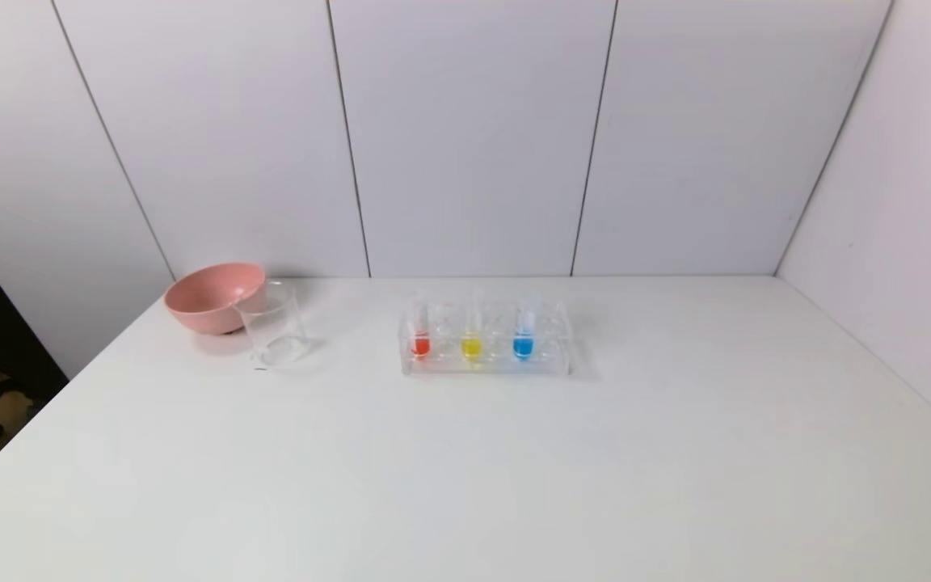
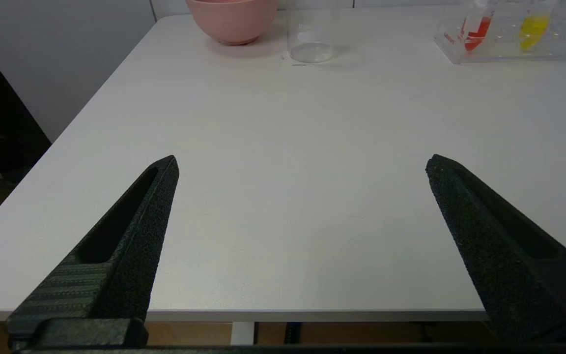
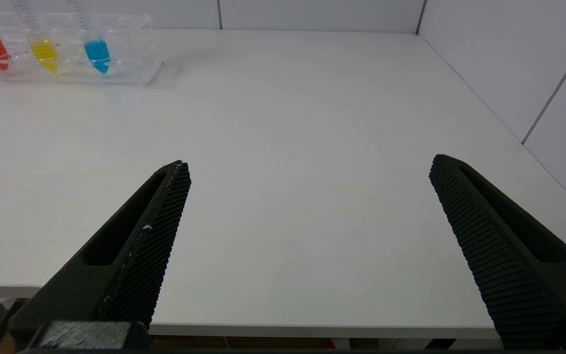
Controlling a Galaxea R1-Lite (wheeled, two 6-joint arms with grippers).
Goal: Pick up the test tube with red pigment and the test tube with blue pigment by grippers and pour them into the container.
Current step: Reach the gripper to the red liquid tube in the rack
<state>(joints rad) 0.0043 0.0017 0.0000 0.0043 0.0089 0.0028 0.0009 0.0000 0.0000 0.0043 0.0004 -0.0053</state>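
The red-pigment test tube (image 1: 420,338) and the blue-pigment test tube (image 1: 524,338) stand upright in a clear rack (image 1: 558,362) at the table's middle back. The red tube (image 2: 474,30) shows in the left wrist view, the blue tube (image 3: 95,48) in the right wrist view. The clear beaker (image 1: 272,327) stands left of the rack and also shows in the left wrist view (image 2: 310,34). My left gripper (image 2: 301,166) and right gripper (image 3: 310,169) are open and empty over the table's near edge, far from the rack. Neither shows in the head view.
A yellow-liquid tube (image 1: 472,339) stands in the rack between the red and blue ones. A pink bowl (image 1: 211,297) sits just behind and left of the beaker, touching or nearly so. White wall panels close the back and right side of the white table (image 1: 465,469).
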